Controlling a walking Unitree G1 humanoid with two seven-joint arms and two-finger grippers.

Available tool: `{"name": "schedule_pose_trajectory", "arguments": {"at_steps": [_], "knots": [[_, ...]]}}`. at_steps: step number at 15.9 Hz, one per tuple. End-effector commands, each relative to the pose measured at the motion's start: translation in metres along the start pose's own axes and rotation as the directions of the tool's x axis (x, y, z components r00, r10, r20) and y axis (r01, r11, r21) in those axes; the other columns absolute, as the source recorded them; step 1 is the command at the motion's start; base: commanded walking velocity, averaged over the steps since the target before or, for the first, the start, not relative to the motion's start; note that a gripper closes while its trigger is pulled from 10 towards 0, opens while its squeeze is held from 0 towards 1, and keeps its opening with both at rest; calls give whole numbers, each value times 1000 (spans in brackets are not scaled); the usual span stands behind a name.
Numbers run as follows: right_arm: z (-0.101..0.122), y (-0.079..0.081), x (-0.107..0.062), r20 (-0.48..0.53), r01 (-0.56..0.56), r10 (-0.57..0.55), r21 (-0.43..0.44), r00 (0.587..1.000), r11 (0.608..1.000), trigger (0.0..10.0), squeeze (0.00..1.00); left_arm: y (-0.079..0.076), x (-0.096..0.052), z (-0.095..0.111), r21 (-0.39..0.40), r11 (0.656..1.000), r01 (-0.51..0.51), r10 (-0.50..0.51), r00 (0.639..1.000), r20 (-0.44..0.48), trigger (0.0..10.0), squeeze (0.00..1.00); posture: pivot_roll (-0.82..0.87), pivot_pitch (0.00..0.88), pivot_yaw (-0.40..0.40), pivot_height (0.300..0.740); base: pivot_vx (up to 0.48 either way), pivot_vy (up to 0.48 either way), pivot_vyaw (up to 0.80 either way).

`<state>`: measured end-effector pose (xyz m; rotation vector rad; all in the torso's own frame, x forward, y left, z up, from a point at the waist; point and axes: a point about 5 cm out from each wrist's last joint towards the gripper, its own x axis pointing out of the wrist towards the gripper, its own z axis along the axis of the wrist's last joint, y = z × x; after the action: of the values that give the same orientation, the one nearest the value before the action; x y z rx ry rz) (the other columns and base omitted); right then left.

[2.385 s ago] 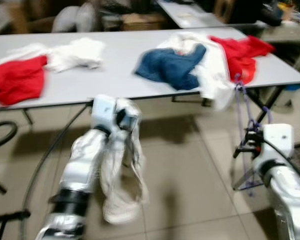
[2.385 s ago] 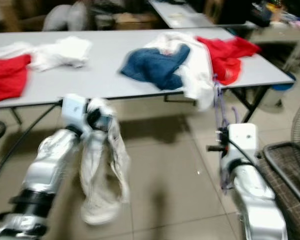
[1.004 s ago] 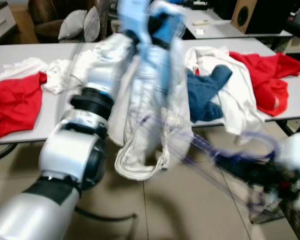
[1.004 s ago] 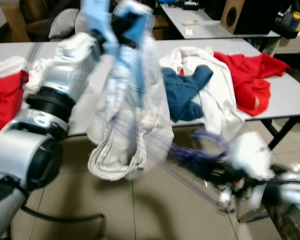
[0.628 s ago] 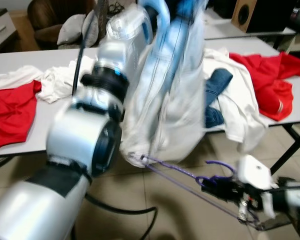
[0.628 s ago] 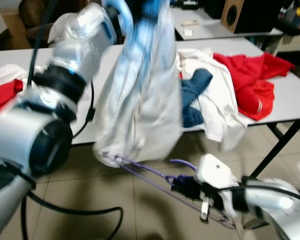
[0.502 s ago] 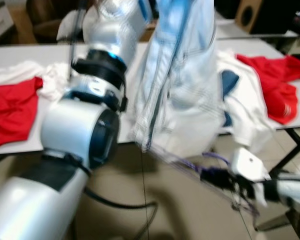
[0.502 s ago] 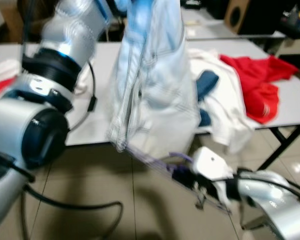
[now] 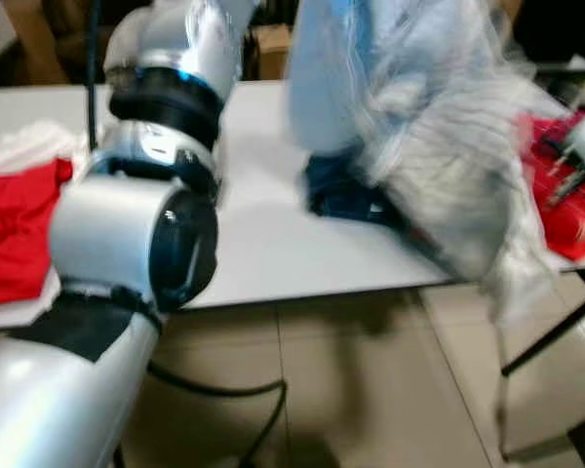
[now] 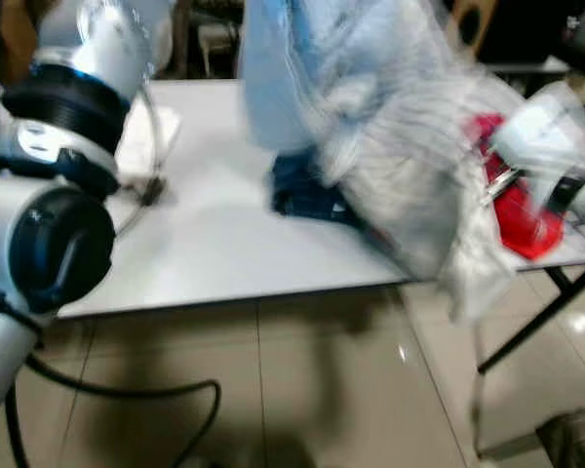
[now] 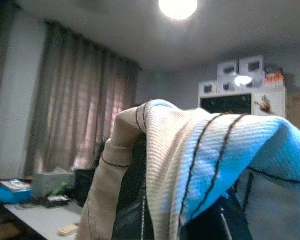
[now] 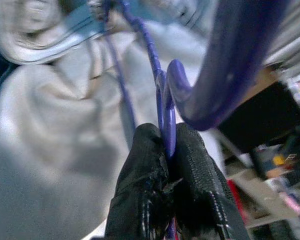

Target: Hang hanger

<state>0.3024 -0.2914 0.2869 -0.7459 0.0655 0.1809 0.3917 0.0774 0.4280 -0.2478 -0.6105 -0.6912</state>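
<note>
Nearest, the right gripper is pinching the purple hanger at the base of its hook, fingers clamped tight on the wire, out at about 3 o'clock in the head views. The hanger is running from there into the pale garment at 12 to 1 o'clock, which the left gripper is holding up, its fingers closed on the fabric draped over them. Beyond, blue and red clothes are lying on the counter. The step looks like threading the hanger into the garment; next, it probably needs seating in the shoulders, then carrying to a rail.
</note>
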Motion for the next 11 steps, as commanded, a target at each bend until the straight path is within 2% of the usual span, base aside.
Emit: {"name": "schedule_pose_trajectory", "arguments": {"at_steps": [1,2,3,5,6,7,8,9,10,11], "knots": [[5,-25,-4,31,141,-140,-27,990,990,10000,0,2,0,1,1,1000,-24,24,1000,10,10000,0,-150,0,-6,740,326,0,0],[12,-41,-1,69,209,-206,-49,976,977,10000,0,6,-6,-13,-6,998,-60,60,998,-28,10000,0,-153,0,-6,740,307,0,0],[13,-44,1,81,210,-207,-34,975,977,10000,0,9,-13,-30,10,996,-88,89,993,-79,10000,0,-153,0,-8,740,270,0,0],[5,-34,5,69,153,-150,-40,986,987,10000,0,9,-38,-81,11,995,-104,103,964,-246,10000,0,-151,0,-11,740,0,0,0],[-1,-22,6,68,89,-87,-24,994,996,10000,0,4,-57,-113,17,997,-77,78,931,-357,10000,0,-151,0,-11,740,0,0,0],[-11,-6,6,55,-3,5,-21,998,1000,10000,0,-6,-85,-153,22,999,-38,44,860,-508,10000,0,-152,0,-11,740,0,0,0],[-22,11,2,41,-113,114,-20,993,993,10000,0,-18,-116,-189,34,999,3,20,747,-665,10000,0,-152,0,-11,740,0,0,0],[-28,21,-5,37,-202,203,-24,979,979,10000,0,-26,-139,-209,27,999,40,-6,671,-741,10000,0,-150,0,-11,740,0,0,0],[-29,25,-11,46,-263,263,-8,964,965,10000,0,-29,-150,-216,-6,999,45,-34,644,-764,10000,1000,-150,0,-11,740,0,0,0],[-28,27,-17,58,-307,306,10,950,952,10000,0,-31,-157,-219,-43,998,45,-62,631,-773,10000,1000,-150,0,-11,740,0,0,0]]}}
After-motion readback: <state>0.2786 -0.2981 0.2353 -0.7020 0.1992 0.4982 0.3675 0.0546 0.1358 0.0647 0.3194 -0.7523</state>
